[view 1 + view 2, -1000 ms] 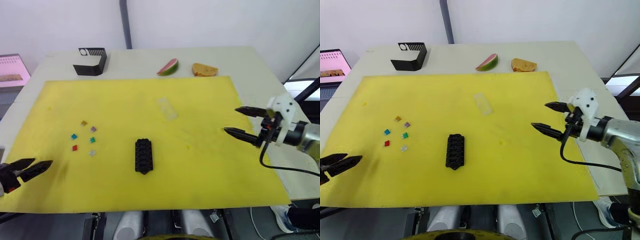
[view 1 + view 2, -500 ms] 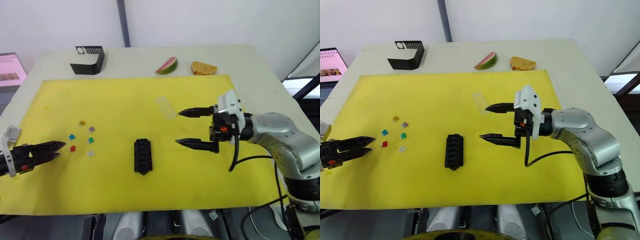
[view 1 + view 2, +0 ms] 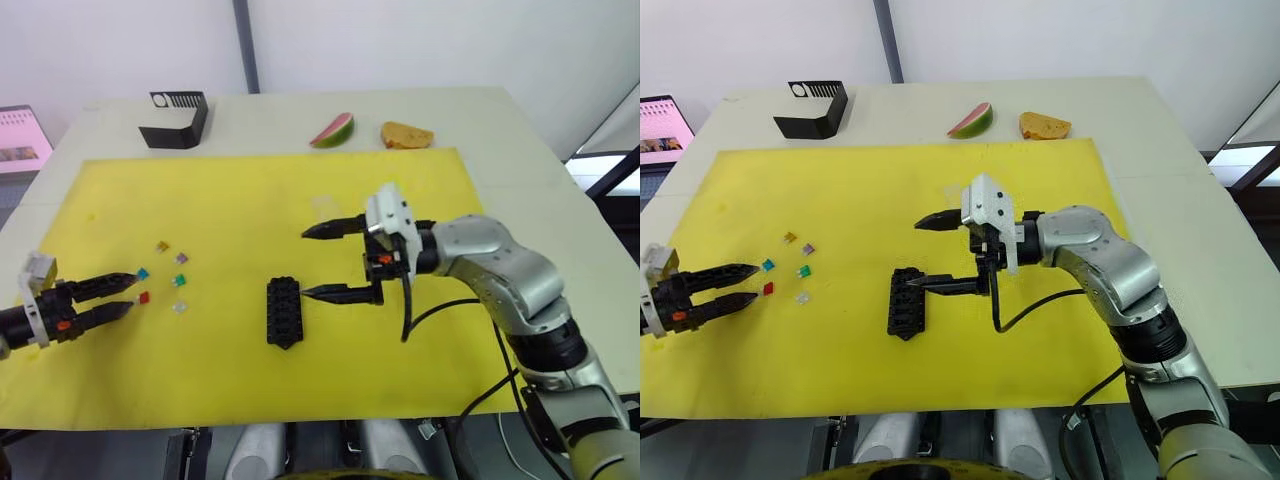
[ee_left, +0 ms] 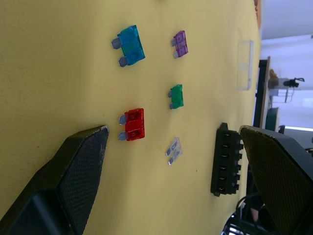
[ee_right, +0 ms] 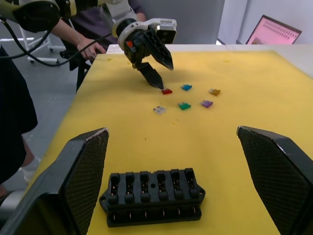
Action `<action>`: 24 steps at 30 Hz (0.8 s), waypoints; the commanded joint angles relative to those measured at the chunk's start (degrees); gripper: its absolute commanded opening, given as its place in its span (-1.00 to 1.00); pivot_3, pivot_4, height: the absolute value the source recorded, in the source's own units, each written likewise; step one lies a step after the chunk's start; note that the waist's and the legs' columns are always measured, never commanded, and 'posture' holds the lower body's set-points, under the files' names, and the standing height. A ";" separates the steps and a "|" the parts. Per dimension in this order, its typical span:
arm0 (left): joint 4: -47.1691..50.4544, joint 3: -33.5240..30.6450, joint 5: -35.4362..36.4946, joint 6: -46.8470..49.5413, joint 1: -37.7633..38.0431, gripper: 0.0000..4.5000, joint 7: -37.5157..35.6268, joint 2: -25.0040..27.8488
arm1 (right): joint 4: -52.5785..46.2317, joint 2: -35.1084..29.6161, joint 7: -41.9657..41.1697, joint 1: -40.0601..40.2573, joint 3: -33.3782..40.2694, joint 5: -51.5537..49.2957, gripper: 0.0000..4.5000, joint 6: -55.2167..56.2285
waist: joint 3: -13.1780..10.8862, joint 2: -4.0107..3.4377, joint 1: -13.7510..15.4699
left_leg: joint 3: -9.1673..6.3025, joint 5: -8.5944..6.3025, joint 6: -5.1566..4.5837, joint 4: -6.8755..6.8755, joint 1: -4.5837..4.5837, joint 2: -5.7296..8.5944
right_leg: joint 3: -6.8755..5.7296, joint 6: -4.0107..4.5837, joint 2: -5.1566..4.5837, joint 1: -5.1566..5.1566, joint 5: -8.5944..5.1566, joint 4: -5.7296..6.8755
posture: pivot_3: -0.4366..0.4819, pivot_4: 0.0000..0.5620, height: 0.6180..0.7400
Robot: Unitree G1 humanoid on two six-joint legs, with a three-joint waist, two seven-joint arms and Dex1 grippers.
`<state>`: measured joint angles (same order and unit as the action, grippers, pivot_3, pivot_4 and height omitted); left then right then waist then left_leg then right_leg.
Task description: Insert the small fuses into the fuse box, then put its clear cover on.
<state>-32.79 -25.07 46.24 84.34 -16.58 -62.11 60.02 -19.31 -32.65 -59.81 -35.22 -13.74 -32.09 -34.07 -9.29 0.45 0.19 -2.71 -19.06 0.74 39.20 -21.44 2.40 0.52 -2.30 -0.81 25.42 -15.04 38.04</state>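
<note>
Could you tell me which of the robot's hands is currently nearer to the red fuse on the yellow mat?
The left. The left hand is open with its fingertips right beside the red fuse. The right hand is open by the fuse box, well across the mat from the fuse.

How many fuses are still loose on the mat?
6, clustered by the left claw: brown, purple, blue, green, red, clear. None in the box.
</note>
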 commanded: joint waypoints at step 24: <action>-1.87 0.78 -0.17 -2.45 1.50 1.00 -2.73 -2.72 | 7.16 2.73 -5.85 -5.04 -1.81 4.95 0.97 3.60 | 0.01 -0.02 -0.61 | 0.00 0.01 0.02 0.00 0.02 0.03 | 0.00 0.00 -0.02 -0.01 0.00 0.05 | -0.05 -0.47 1.00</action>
<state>-33.91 -25.42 46.43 81.78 -15.20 -64.48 58.14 -11.30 -30.05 -65.18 -39.47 -16.39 -27.17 -31.60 -9.27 0.44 -0.42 -2.71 -19.05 0.76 39.21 -21.42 2.43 0.52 -2.30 -0.83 25.40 -15.04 38.09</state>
